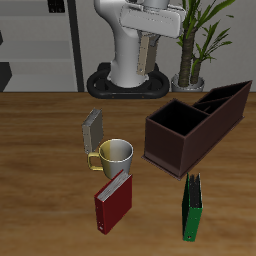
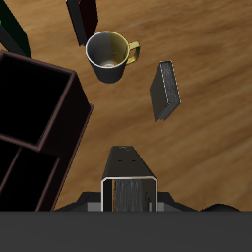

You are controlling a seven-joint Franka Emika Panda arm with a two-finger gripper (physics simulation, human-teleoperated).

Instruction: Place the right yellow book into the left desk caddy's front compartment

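My gripper [image 1: 149,38] is high above the table's back part and is shut on the right yellow book [image 1: 150,52], a thin grey-khaki book hanging between the fingers. In the wrist view the book [image 2: 125,162] fills the gap at the gripper [image 2: 131,197]. The left desk caddy [image 1: 165,143] is a long maroon-brown box lying diagonally, below and to one side of the gripper. Its front compartment [image 1: 178,120] is the large square section at the near end; it looks dark and holds nothing I can see in the wrist view [image 2: 34,103].
A look-alike grey-khaki book [image 1: 92,128] stands beside a yellow-handled mug [image 1: 116,153]. A red book [image 1: 113,200] and a green book [image 1: 192,207] stand nearer the front edge. A potted plant [image 1: 200,40] stands behind the caddy.
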